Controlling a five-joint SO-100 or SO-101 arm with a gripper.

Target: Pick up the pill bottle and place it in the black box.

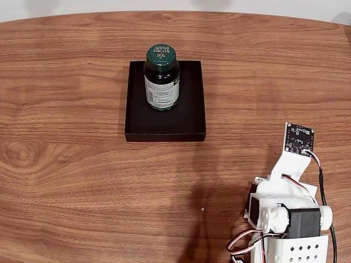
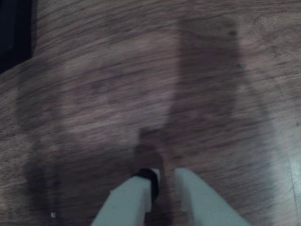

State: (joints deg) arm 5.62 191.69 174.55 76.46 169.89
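Note:
In the fixed view the pill bottle (image 1: 162, 78), dark green with a green cap and a white label, stands upright inside the black box (image 1: 189, 118), toward the box's far side. The arm (image 1: 288, 211) is folded at the lower right of that view, well away from the box. In the wrist view my gripper (image 2: 164, 179) points down at bare wood. Its two white fingers (image 2: 129, 202) sit close together with only a narrow gap and nothing between them. A dark corner of the black box (image 2: 14, 33) shows at the top left of the wrist view.
The wooden table (image 1: 71, 181) stretches wide around the box. The arm's base and cables (image 1: 299, 249) sit at the lower right edge. A small circuit board (image 1: 299, 137) tops the arm's wrist.

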